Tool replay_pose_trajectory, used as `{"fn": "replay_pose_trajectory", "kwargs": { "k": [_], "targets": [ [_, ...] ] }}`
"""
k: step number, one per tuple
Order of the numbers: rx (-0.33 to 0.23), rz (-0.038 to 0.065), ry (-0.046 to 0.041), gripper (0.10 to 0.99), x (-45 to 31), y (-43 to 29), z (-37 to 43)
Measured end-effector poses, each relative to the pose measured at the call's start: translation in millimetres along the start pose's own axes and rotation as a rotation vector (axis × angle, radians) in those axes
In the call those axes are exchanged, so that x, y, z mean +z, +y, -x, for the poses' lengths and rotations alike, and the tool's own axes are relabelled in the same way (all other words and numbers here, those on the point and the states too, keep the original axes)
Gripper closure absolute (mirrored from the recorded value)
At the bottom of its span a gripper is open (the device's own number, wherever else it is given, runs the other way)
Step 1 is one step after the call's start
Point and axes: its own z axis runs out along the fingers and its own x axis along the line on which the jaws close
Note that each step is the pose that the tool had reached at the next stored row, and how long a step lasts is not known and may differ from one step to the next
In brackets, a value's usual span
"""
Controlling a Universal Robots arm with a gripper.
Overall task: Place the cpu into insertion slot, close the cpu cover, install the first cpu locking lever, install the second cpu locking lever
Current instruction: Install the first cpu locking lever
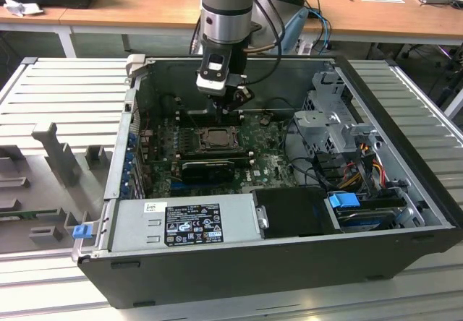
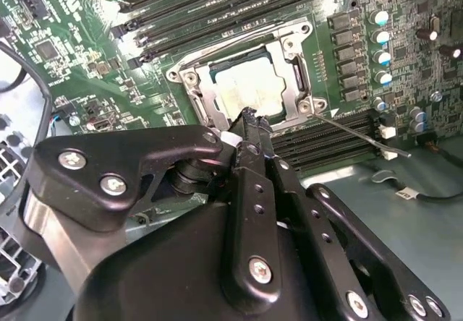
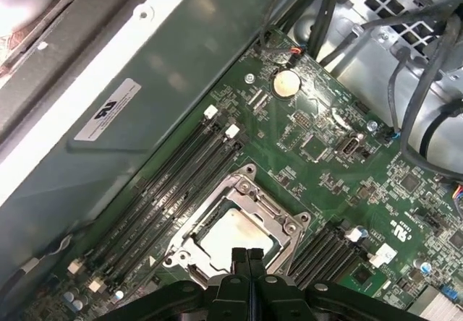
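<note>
In the computer case (image 1: 253, 277), the cpu (image 2: 249, 90) sits in the insertion slot (image 1: 215, 139) under the cpu cover (image 2: 293, 71), with the hand (image 1: 228, 110) pinched narrow and empty at the slot's 12 o'clock in the exterior view.

Soft, even room light is falling on the computer case (image 1: 239, 263) in the exterior view, its interior lying in shade. In the second wrist view glare is washing out one corner of the motherboard (image 2: 65, 32) and the cpu (image 2: 249, 90) is gleaming pale. In the first wrist view the coin cell (image 3: 286, 83) is shining; the tool (image 3: 246, 254) is sitting dark.
</note>
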Motion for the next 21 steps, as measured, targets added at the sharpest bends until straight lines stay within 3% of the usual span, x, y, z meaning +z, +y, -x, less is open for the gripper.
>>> {"fn": "replay_pose_trajectory", "kwargs": {
  "k": [11,21],
  "targets": [
    [-0.141,0.001,0.0024,0.98,0.0,0.0,0.0],
    [-0.367,0.003,0.0063,0.98,0.3,0.0,0.0]
  ]
}}
